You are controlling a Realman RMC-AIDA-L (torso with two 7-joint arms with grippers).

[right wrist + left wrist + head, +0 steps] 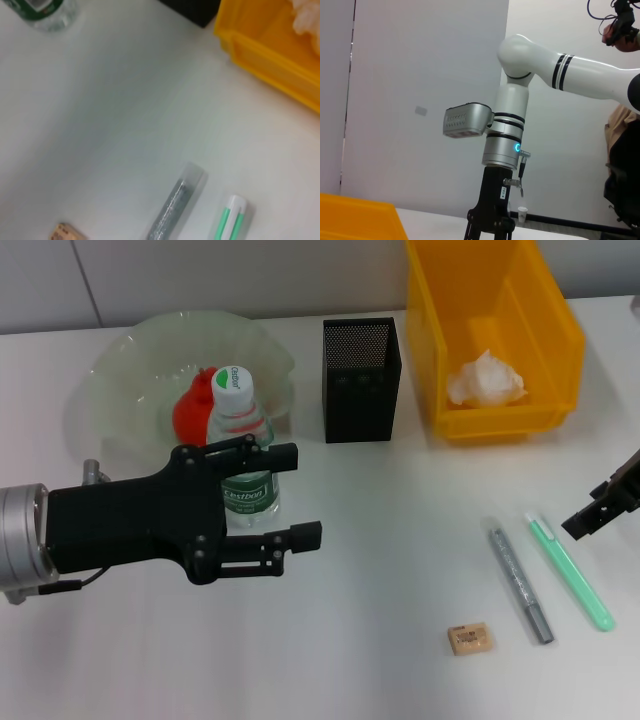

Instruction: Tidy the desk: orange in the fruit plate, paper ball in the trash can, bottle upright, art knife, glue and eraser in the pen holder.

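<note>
The plate sits at the far left of the desk with the orange in it. It is glass with a ruffled rim, so I judge it fragile and best left unbumped. The bin stands far right with the paper ball already inside. Between them stands the holder, a stiff mesh cup that looks light enough to tip if an item is pushed against its wall.

The left gripper reaches in from the left, its jaws apart and empty in front of the bottle, which stands upright just in front of the plate. No finger visibly presses it. The bottle is clear thin plastic, probably light and a little squashy; the labelled middle is the safest place to hold.

The right gripper hangs at the right edge, near the pale end of the glue; its fingers stand open.

Three items remain on the desk, front right. The grey knife and the glue lie side by side, close but apart: both slim, stiff and smooth, likely to roll, so grip mid-length across the shaft. The eraser lies just beside the knife's near end, small, light and grippy, best pinched across its short sides.
</note>
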